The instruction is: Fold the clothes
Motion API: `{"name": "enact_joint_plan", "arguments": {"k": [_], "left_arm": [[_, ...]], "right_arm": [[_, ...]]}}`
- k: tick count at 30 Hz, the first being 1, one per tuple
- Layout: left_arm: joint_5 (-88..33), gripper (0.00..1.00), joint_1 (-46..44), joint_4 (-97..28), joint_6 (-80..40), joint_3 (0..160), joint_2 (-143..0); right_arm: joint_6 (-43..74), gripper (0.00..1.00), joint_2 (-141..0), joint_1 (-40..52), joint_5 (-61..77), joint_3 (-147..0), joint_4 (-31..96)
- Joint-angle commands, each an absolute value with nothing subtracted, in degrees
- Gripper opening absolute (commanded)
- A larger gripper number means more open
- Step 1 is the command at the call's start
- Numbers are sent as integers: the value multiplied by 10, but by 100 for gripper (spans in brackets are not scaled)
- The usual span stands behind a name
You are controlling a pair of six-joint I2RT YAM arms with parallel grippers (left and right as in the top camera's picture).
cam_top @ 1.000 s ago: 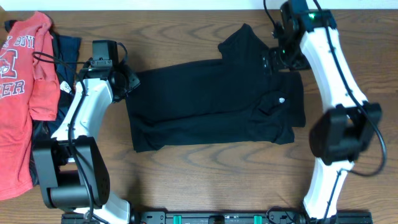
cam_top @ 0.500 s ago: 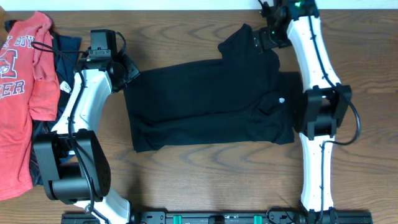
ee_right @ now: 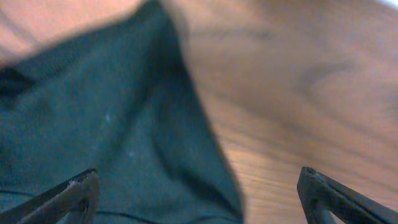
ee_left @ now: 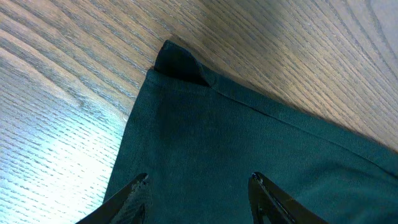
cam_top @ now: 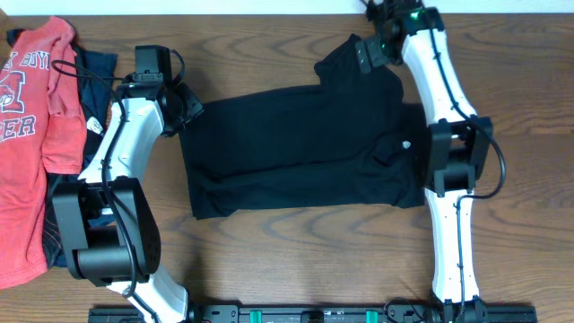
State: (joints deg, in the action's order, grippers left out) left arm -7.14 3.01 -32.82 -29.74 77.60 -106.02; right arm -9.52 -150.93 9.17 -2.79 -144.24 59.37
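Note:
A black short-sleeved shirt (cam_top: 296, 148) lies partly folded across the middle of the table, with a small white logo near its right side. My left gripper (cam_top: 186, 112) is open over the shirt's upper-left corner (ee_left: 180, 62), its fingers (ee_left: 199, 182) spread above the fabric. My right gripper (cam_top: 366, 54) is open above the shirt's upper sleeve tip; in the right wrist view the fingers (ee_right: 199, 180) straddle the sleeve edge (ee_right: 155, 124) and bare wood. An orange-red lettered T-shirt (cam_top: 31, 135) and a navy garment (cam_top: 94, 76) lie at the far left.
The wooden table (cam_top: 269, 260) runs under everything. The arm bases stand at the front edge. The white wall edge runs along the back.
My right gripper has moved left and back along the shirt's top, from the collar area to the sleeve tip. My left gripper has shifted slightly over the shirt's left corner.

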Motion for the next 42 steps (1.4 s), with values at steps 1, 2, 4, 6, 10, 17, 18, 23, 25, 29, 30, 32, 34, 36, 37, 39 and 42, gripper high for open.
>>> {"name": "enact_joint_plan", "arguments": {"k": [1,2,4,6,10,17,18,23,25,29,30,32,34,36,37,39,42], "left_arm": [[-71,53,31,-332,-289,789,-1064],[-71,52,31,-333,-289,789,-1064],[-71,52,31,-335,-289,789,-1064],[-71,52,31,-335,-289,789,-1064],[-71,52,31,-337,-289,789,-1064],[-71,52,23,-343,-290,789,-1067],[-70,52,22,-343,-289,789,-1069],[-71,54,21,-343,-295,789,-1103],[-71,55,21,-342,-298,789,-1122],[-71,59,23,-329,-298,789,-1165],[-71,59,23,-324,-298,789,-1173],[-71,59,25,-307,-299,789,-1185],[-70,59,26,-286,-304,790,-1191],[-71,59,26,-263,-307,790,-1192],[-71,59,26,-254,-307,791,-1192],[-66,59,26,-241,-307,795,-1192],[-35,59,27,-210,-307,795,-1192]], "right_arm": [[-104,99,-1550,108,-19,-1447,598],[-104,99,-1555,111,-19,-1447,597],[-104,99,-1561,117,-19,-1447,594],[-104,99,-1566,122,-19,-1447,587],[-99,99,-1575,128,-17,-1447,568],[-58,81,-1592,117,-6,-1446,557],[-55,72,-1593,116,-6,-1446,557],[-36,85,-1592,103,-6,-1447,566],[-34,91,-1592,97,-6,-1447,573],[-34,93,-1592,88,-6,-1447,588],[-34,93,-1592,86,-6,-1447,591],[-34,93,-1592,83,-6,-1447,596],[-35,94,-1592,81,-6,-1447,600],[-36,94,-1592,80,-6,-1447,601],[-37,94,-1592,79,-6,-1447,601],[-37,95,-1592,78,-6,-1447,601],[-39,99,-1592,78,-6,-1447,602]]}}
